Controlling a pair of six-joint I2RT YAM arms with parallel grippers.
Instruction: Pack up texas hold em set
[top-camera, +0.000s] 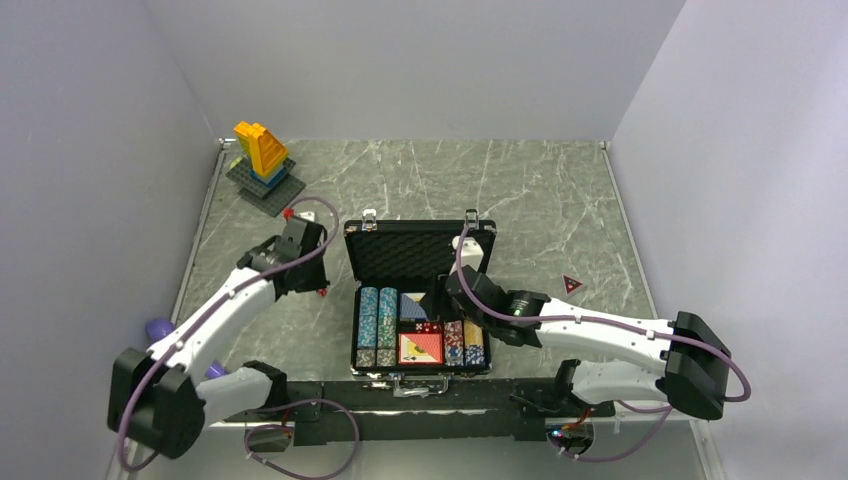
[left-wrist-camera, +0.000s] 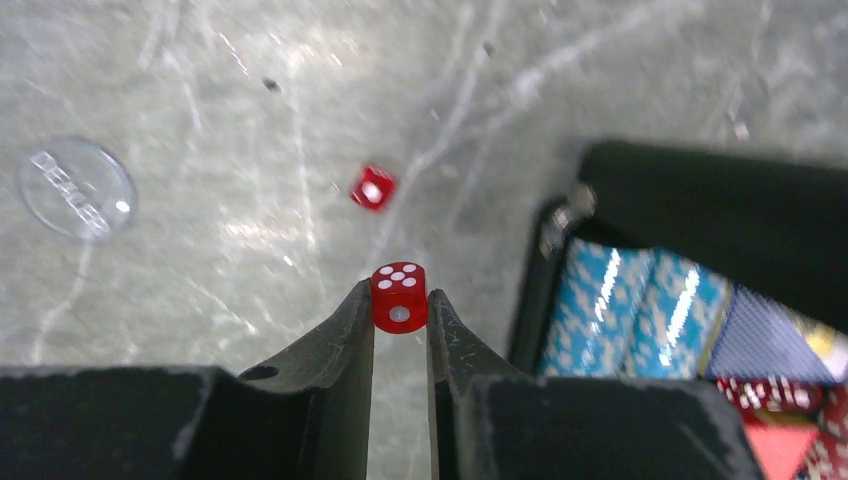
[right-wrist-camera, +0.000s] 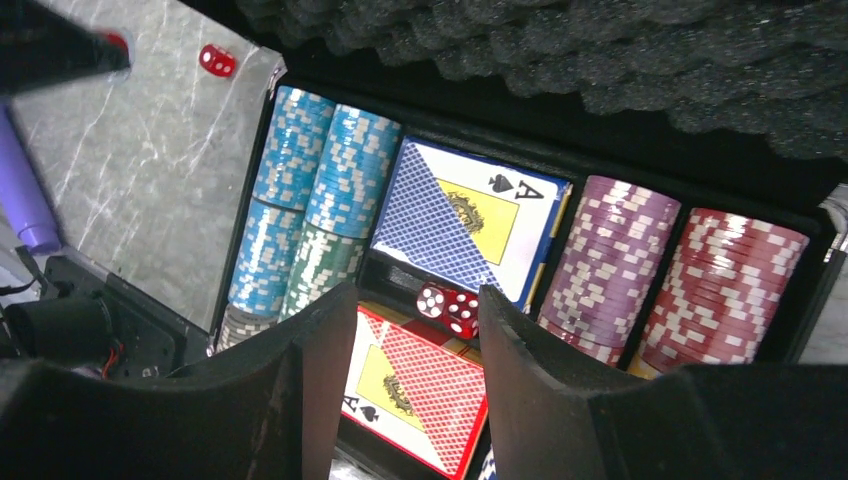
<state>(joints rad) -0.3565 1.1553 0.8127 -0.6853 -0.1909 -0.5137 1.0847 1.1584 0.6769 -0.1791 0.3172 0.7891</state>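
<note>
- Texas hold em set (top-camera: 420, 330): black case (top-camera: 415, 255) lies on the counter (top-camera: 540, 190), just beyond the arm bases, lid up.
- Packed in the case: blue chip rows (right-wrist-camera: 320, 170) at the left end, purple and red chip rows (right-wrist-camera: 640, 270) at the right end, blue deck (right-wrist-camera: 455, 225) and red deck (right-wrist-camera: 410, 385) in the middle, three dice (right-wrist-camera: 450, 308) between the decks.
- Left hand (left-wrist-camera: 400, 300), just left of the case: clenched on a red die (left-wrist-camera: 399, 290), pinched at the fingertips and lifted clear of the counter.
- Right hand (right-wrist-camera: 418, 298), over the case's middle: jaws apart, nothing in them.
- Left to do, my read: drop the held die in, fetch the second loose die (left-wrist-camera: 372, 187) lying left of the case, then close the lid and latch it.
- Clear disc (left-wrist-camera: 75, 187), further left of the case: may belong to the set, can't tell.
- Orientation: the case's long axis runs left-right across the counter. Hinge on the far side, open tray faces up, foam lid faces the arms. Chip rows run near-far, across that axis.
</note>
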